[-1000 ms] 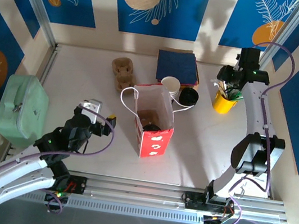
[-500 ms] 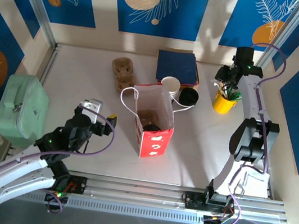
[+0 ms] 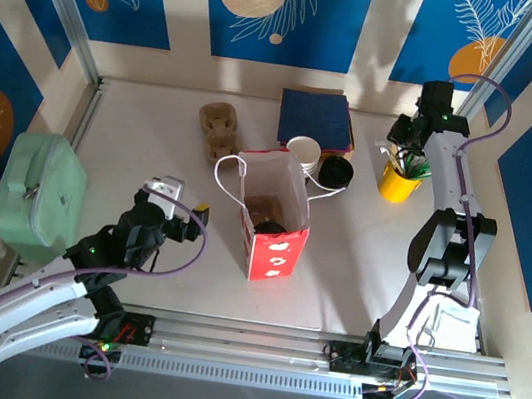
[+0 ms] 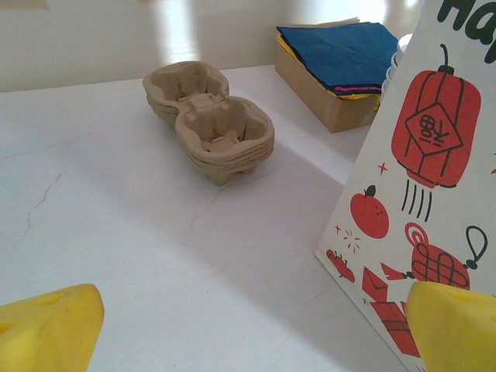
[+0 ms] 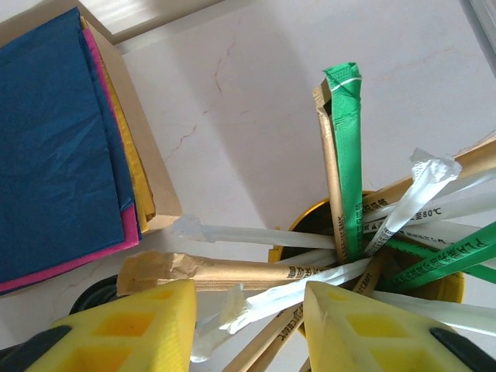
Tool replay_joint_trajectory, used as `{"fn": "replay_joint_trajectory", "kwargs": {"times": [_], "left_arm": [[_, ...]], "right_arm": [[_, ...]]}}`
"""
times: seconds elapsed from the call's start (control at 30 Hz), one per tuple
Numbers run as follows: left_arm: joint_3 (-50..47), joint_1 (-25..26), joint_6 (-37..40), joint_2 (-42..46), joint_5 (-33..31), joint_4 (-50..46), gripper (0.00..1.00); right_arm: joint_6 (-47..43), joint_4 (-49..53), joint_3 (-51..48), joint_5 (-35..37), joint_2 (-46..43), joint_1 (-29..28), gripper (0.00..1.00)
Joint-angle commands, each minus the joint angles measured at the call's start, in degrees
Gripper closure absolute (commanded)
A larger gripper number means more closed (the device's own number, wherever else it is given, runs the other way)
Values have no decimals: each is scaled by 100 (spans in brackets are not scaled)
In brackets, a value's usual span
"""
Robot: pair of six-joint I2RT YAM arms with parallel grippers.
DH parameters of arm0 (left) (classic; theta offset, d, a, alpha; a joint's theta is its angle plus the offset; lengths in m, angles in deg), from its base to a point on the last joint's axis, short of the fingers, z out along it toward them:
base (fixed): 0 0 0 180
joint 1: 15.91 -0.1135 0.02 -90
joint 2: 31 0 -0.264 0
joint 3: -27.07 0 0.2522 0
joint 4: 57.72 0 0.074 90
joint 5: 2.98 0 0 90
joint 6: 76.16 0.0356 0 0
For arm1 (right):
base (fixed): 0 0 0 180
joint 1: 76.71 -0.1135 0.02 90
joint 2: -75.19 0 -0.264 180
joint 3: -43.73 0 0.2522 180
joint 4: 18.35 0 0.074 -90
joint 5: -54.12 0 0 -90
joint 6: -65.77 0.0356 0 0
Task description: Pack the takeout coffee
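A red-and-white paper bag (image 3: 270, 218) stands open mid-table. Inside it a round black lid (image 3: 272, 228) shows, which I take for the takeout coffee; its side is hidden by the bag wall. My left gripper (image 3: 174, 207) hovers, left of the bag (image 4: 422, 178), open with nothing between its yellow pads (image 4: 48, 333). My right gripper (image 5: 248, 318) hovers over the yellow holder (image 3: 399, 182) of wrapped straws at the back right. It is open, with a white wrapped straw (image 5: 302, 291) lying between its fingers (image 5: 132, 329).
A stack of brown pulp cup carriers (image 4: 209, 128) sits behind the bag. A box of blue napkins (image 3: 317, 116), white cups (image 3: 304, 150) and loose black lids (image 3: 335, 171) stand at the back. A mint-green case (image 3: 39, 194) lies at the left edge.
The right arm has swung closer over the straw holder and its jaws have narrowed around the straws. The left arm has barely shifted.
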Motion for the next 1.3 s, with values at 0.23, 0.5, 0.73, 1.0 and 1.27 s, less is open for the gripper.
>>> {"fn": "replay_joint_trajectory", "kwargs": {"times": [0.23,0.5,0.73,1.0,1.27], "left_arm": [[-61,43,-30,100,25,74,0],[-79,47,-47,100,25,70,0],[-97,48,-71,97,24,74,0],[-132,48,-83,99,9,70,0],[-167,46,-91,98,2,91,1]], "right_arm": [[49,65,122,-43,157,79,62],[84,136,155,-133,234,80,59],[125,137,121,-272,147,39,55],[98,125,89,-181,206,18,54],[45,185,182,22,324,44,60]]}}
